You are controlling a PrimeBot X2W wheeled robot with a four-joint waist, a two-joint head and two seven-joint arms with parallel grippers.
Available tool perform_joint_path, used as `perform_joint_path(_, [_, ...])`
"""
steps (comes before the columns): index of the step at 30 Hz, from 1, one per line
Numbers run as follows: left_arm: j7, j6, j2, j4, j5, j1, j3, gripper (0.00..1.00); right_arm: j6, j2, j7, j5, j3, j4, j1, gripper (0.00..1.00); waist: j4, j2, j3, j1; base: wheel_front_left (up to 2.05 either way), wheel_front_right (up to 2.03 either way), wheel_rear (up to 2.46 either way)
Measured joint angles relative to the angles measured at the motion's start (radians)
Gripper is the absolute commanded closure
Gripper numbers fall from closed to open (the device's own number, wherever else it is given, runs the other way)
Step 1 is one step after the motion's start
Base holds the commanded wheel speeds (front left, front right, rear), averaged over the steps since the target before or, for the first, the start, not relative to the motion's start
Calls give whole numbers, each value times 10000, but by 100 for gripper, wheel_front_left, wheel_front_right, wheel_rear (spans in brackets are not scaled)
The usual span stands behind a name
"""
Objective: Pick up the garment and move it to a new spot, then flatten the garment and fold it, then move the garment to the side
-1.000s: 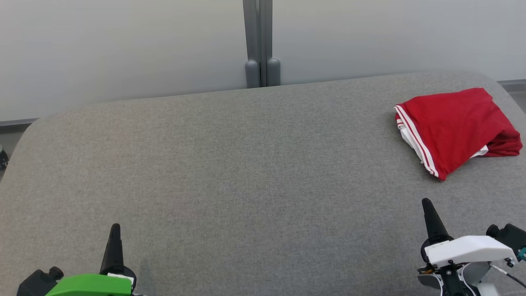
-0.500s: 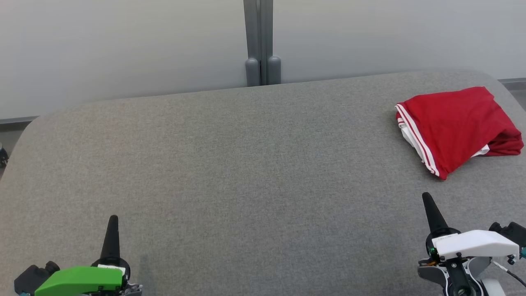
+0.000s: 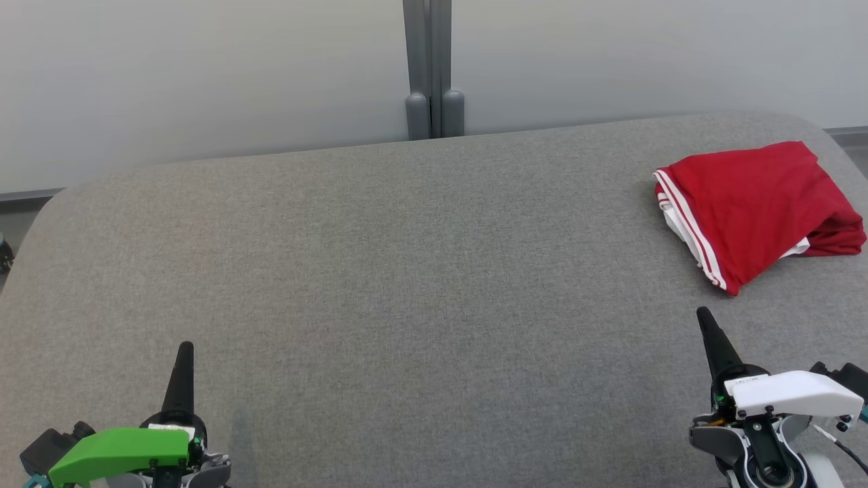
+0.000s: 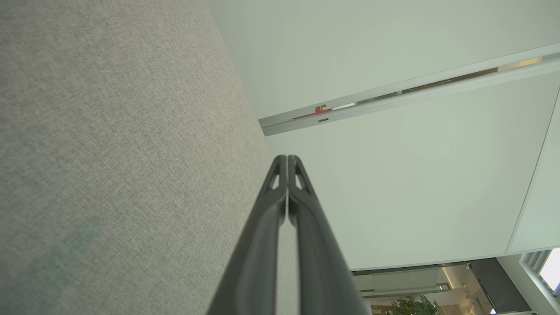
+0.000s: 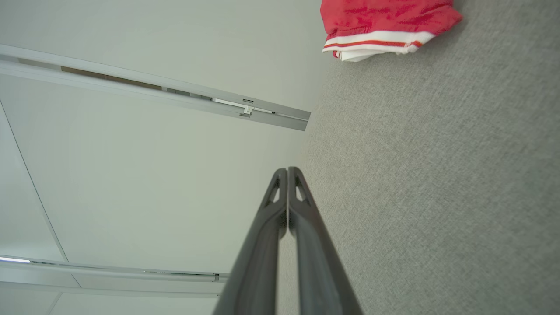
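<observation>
A folded red garment (image 3: 753, 207) with white stripes along one edge lies at the far right of the grey padded table (image 3: 407, 271). In the right wrist view the garment (image 5: 385, 22) shows at the top, with its striped hem toward me. My left gripper (image 3: 184, 349) sits at the lower left, shut and holding nothing; the left wrist view has its fingers (image 4: 287, 159) pressed together. At the lower right, well short of the garment, my right gripper (image 3: 703, 314) is shut and empty too, its fingers (image 5: 287, 171) closed tip to tip.
A pale wall with a grey vertical post (image 3: 426, 68) stands behind the table. The table's rounded corners fall away at the far left and far right, and the garment lies close to the right edge.
Both grippers have risen slightly in the head view, with their fingertips further up the picture. The garment has stayed in place.
</observation>
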Motion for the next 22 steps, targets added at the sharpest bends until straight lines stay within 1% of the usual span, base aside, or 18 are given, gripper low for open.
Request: perform_joint_path(22, [456,0,2,46,-1538,-400,148,100,-2,-15,426,1835,-132,-33,-212,100,25,0,80,0,0,0,0])
